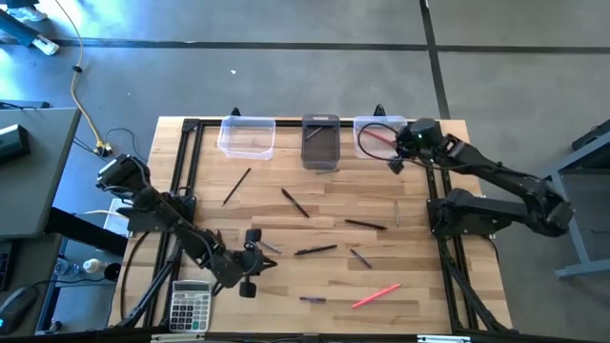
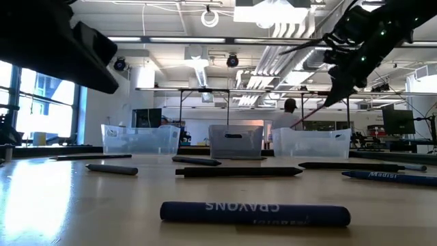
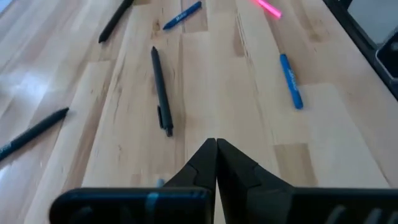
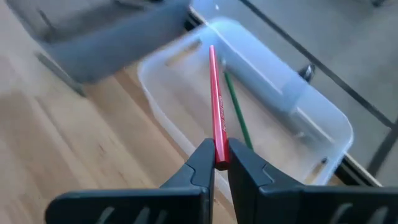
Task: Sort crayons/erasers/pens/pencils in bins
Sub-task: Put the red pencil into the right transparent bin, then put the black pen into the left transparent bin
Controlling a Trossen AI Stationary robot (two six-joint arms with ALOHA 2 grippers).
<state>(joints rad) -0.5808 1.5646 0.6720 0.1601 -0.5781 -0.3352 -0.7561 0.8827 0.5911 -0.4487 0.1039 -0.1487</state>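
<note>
Right hand (image 4: 215, 163) pinches the red pencil (image 4: 215, 102) above the clear bin (image 4: 311, 112), its wrist view alone showing a green pencil (image 4: 236, 112) inside, while the left hand (image 3: 216, 149) hovers shut, empty, over the worktop (image 3: 249, 93).

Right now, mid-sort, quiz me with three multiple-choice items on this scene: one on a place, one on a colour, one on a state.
1. Where is the right hand?
A. over the calculator
B. at the right clear bin
C. over the left clear bin

2. What colour is the pencil it holds?
A. red
B. blue
C. yellow

3. What state is the left hand in?
A. shut, holding nothing
B. wide open
C. gripping a pen

Answers: 1 B, the high view shows it at that bin's edge. 2 A, the right wrist view shows a red shaft. 3 A, its fingers meet with nothing between.
</note>
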